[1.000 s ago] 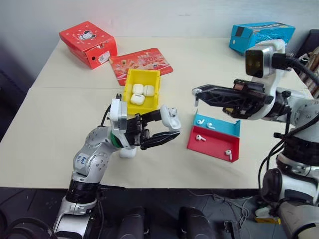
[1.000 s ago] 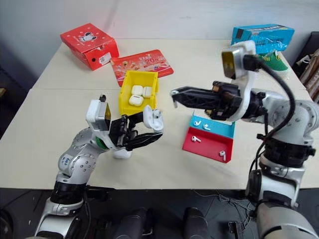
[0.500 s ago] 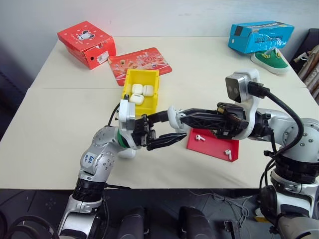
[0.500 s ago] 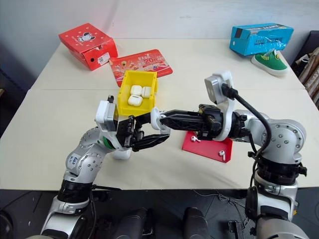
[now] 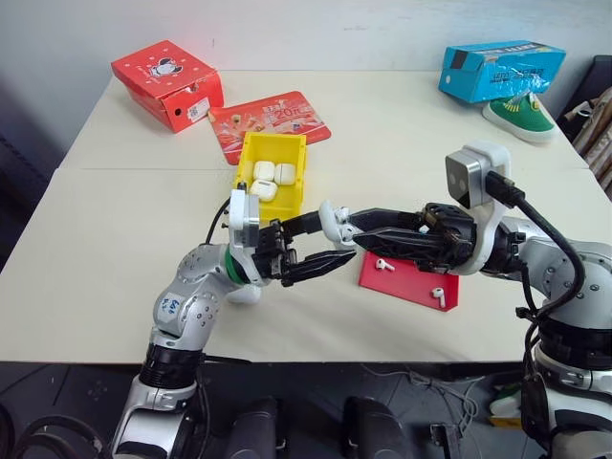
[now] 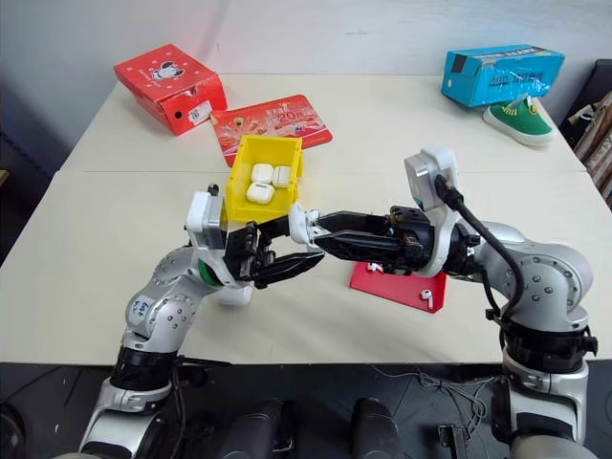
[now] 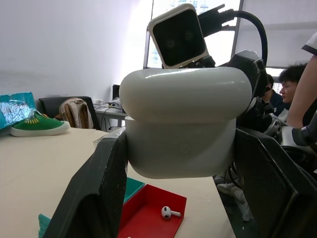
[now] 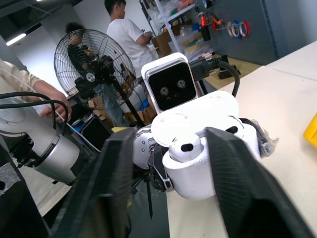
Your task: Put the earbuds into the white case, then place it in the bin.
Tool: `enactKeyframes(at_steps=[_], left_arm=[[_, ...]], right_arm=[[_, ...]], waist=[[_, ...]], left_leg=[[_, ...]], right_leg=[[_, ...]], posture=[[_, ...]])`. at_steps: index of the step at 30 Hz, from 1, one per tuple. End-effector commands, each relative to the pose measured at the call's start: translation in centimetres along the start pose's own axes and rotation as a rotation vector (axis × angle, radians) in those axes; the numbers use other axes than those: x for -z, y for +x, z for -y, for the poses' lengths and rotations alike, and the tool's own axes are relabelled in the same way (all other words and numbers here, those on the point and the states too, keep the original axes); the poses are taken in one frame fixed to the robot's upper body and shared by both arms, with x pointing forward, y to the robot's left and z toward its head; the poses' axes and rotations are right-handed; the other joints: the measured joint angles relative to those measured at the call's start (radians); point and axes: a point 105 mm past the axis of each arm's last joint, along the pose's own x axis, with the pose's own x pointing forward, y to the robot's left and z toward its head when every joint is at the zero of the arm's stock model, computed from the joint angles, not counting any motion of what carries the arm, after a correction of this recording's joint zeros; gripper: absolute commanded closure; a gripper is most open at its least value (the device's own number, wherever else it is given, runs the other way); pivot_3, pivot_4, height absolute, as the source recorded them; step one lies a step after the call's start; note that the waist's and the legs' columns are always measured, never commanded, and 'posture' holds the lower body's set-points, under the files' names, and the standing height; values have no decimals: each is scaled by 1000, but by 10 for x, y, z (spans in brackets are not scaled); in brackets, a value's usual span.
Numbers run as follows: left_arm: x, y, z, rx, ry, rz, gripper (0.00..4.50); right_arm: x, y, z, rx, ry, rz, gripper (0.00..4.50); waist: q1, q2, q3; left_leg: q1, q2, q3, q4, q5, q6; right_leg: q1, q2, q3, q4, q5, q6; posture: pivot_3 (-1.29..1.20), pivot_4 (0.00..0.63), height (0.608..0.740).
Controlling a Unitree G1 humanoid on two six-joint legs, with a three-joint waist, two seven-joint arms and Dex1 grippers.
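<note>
My left gripper (image 5: 330, 239) is shut on the white case (image 5: 334, 220) and holds it up above the table, in front of the bin (image 5: 287, 203). In the right wrist view the case (image 8: 208, 163) has its lid raised and two earbuds sit in its top. My right gripper (image 6: 320, 232) reaches in from the right, open, with a finger on either side of the case. Two more earbuds (image 5: 382, 263) (image 5: 438, 296) lie on the red step of the tray (image 5: 411, 282). The yellow bin holds three white cases (image 5: 265, 172).
Another white case (image 5: 244, 295) lies on the table under my left forearm. A red box (image 5: 167, 81) and a flat red packet (image 5: 270, 120) lie at the back left. At the back right are a blue box (image 5: 497, 65) and a green shoe (image 5: 521, 113). People (image 8: 126, 34) stand beyond the table.
My right arm has swung down and left from above the tray to the held case, and its fingers have opened around it. My left gripper has kept its grip in place.
</note>
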Motion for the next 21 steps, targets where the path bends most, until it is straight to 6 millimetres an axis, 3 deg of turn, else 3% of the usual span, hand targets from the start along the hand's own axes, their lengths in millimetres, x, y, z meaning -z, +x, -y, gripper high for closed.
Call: enactKeyframes(at_steps=[1,2,6,9,11,18,21], left_arm=[[-20,4,6,51,89,44,1725],[-21,3,5,42,116,34,1725],[-12,1,4,37,154,-136,1725],[4,0,-3,1,176,-314,1725],[11,2,-8,-20,183,-389,1725],[33,5,-8,-8,146,-528,1725],[37,4,-6,0,143,-551,1725]], right_arm=[[0,-15,-18,-34,74,-59,729],[0,-20,-20,-27,99,-65,461],[2,-36,-16,92,51,-103,461],[3,-30,-6,170,-147,-175,1123],[4,-19,-2,174,-251,-211,1818],[14,7,5,131,-347,-271,4288],[17,14,9,152,-366,-292,4426]], waist=[[6,-1,0],[8,-1,1],[9,-1,0],[3,-1,0],[2,-1,0],[2,-1,1],[4,-1,1]], left_leg=[[0,0,0,0,0,0],[0,0,-1,0,0,1],[0,0,0,0,-1,1],[0,1,1,-1,-1,1],[0,0,1,-1,0,1],[0,1,1,-2,0,0],[0,0,1,-1,0,0]], right_leg=[[0,0,0,0,0,0],[1,0,0,-1,0,0],[1,0,0,-3,0,0],[1,0,0,-3,0,0],[0,0,0,-2,0,0],[0,0,0,-2,0,1],[0,0,0,-3,0,1]], posture=[[0,150,740],[0,150,740],[0,150,740],[0,150,740],[0,150,740],[0,150,740],[0,150,740]])
